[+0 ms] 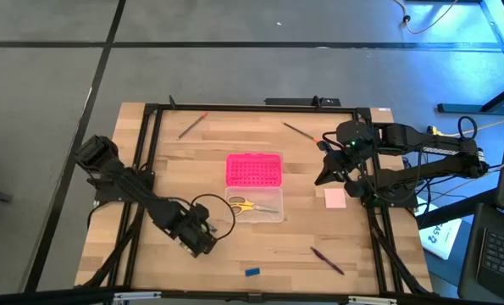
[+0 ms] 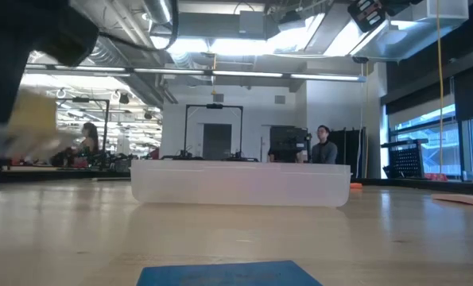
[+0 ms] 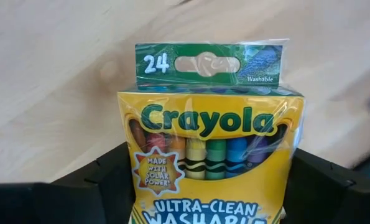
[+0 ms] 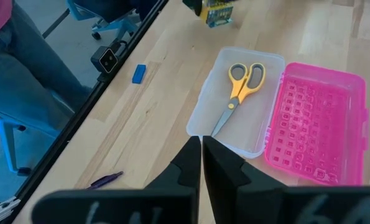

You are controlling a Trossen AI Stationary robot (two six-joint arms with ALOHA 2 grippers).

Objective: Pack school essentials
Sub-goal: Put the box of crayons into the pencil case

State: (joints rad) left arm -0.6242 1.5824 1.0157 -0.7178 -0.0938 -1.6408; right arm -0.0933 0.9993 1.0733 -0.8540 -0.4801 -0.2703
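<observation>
High view: the left gripper (image 1: 202,240) hung over the near-left part of the wooden counter (image 1: 175,165), just beside the clear plastic rectangular box (image 1: 256,206), which already held the yellow-handled scissors (image 1: 245,204); the bright pink dotted rectangular lid (image 1: 253,169) lay touching the box's far edge. A tiny blue eraser (image 1: 252,272), a purple pen (image 1: 327,260), a pale pink square pad (image 1: 335,198) and two thin pencils (image 1: 192,125) lay loose around them; the right gripper (image 1: 329,172) waited near the pad. Low view: the box wall filled the middle; the eraser was cut off at the bottom edge and the left arm was only a blur. Left wrist view: jaws clamped on the small yellow-green cardboard crayon box (image 3: 212,155), held by its lower flanks; judged light, stiff but crushable, its film wrap likely slippery; its base was hidden. Right wrist view: jaws together, fingertips touching, holding nothing.
</observation>
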